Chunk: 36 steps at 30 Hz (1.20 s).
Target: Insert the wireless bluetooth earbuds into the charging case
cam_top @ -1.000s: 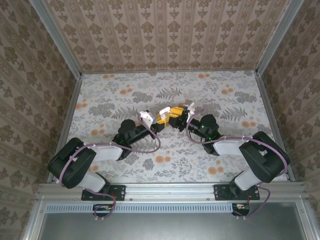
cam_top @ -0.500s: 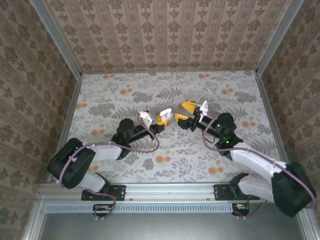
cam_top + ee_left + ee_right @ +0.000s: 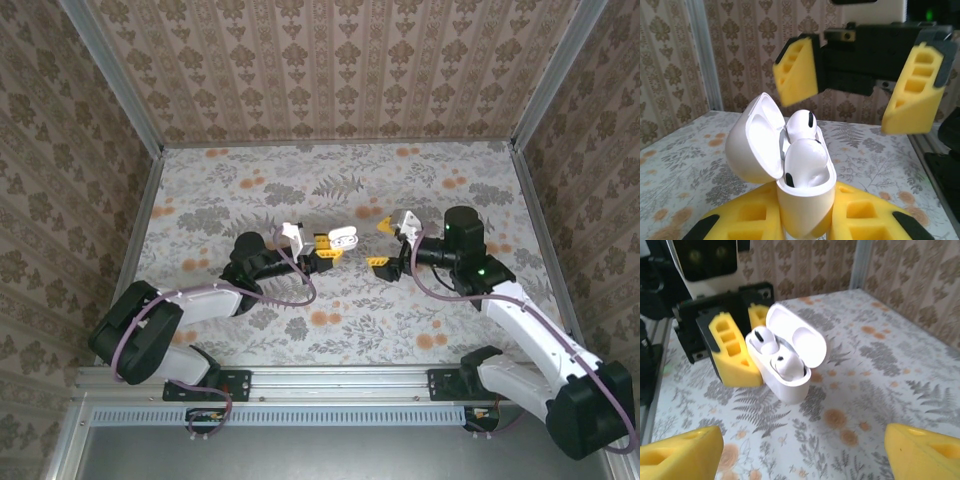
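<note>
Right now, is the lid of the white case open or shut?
Open. The lid is swung back from the case, and both earbuds show inside it.

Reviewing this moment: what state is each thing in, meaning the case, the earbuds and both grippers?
Small glossy white charging case: upright, hinged lid open.
Two tiny white plastic earbuds: both sitting in the case, tops showing.
Left gripper: shut on the case's lower body.
Right gripper: open, holding nothing, apart from the case.
</note>
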### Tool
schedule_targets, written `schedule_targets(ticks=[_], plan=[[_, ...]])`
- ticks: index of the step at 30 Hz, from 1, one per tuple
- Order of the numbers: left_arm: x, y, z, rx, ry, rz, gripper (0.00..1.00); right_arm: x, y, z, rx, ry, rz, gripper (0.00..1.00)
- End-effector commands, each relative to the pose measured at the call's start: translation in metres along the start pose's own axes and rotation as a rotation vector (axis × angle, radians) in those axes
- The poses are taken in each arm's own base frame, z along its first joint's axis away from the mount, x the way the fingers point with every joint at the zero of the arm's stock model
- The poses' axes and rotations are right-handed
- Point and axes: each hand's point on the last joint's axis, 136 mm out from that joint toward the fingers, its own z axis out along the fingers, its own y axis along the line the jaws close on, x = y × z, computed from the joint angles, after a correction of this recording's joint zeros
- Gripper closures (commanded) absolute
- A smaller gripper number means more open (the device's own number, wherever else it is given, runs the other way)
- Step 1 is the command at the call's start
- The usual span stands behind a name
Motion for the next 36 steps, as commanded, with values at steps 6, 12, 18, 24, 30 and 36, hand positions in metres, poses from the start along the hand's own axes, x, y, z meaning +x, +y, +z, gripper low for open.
schedule_targets(ticks=[6,12,18,24,30,36], plan=[[-0.016,-0.014,0.003,0.085,-0.023,0.003,0.80,-0.002,0.006,0.026,-0.149,0.016,-0.014,0.16],[-0.016,-0.014,0.004,0.092,-0.021,-0.007,0.79,-0.012,0.007,0.040,-0.231,-0.004,-0.030,0.19],[-0.015,-0.011,0.005,0.073,-0.020,-0.015,0.79,-0.024,0.025,0.042,-0.327,-0.034,-0.085,0.21],[-0.014,-0.007,0.004,0.042,-0.017,-0.019,0.79,-0.038,0.045,0.029,-0.398,-0.091,-0.152,0.28],[-0.011,-0.001,0.001,0.015,-0.014,-0.035,0.79,-0.046,0.056,0.009,-0.399,-0.128,-0.203,0.35],[-0.015,-0.006,-0.002,0.036,-0.020,-0.053,0.79,-0.035,0.040,-0.002,-0.268,-0.078,-0.176,0.33]])
